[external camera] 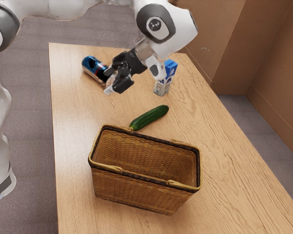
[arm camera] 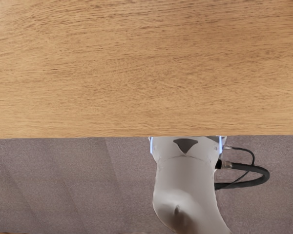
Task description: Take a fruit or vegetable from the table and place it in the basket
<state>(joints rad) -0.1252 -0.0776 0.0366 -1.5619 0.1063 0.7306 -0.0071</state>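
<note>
Jaws standing apart; long, glossy, dark green cucumber [external camera: 149, 117], its stem end paler, lying on the table [external camera: 71, 146] to the exterior view's right of the gripper [external camera: 108, 81] and nearer that camera
Grey carpet [external camera: 31, 73] lies to the exterior view's left of the jaws, pale grained wood under them, brown wall [external camera: 263, 53] off right; from left, the table edge runs past the tipped blue can [external camera: 92, 67] just beside the jaws, touching or not I cannot tell, then bare wood between jaws and wicker basket [external camera: 136, 187], cucumber near its rim, upright carton [external camera: 162, 87] right of the jaws
</note>
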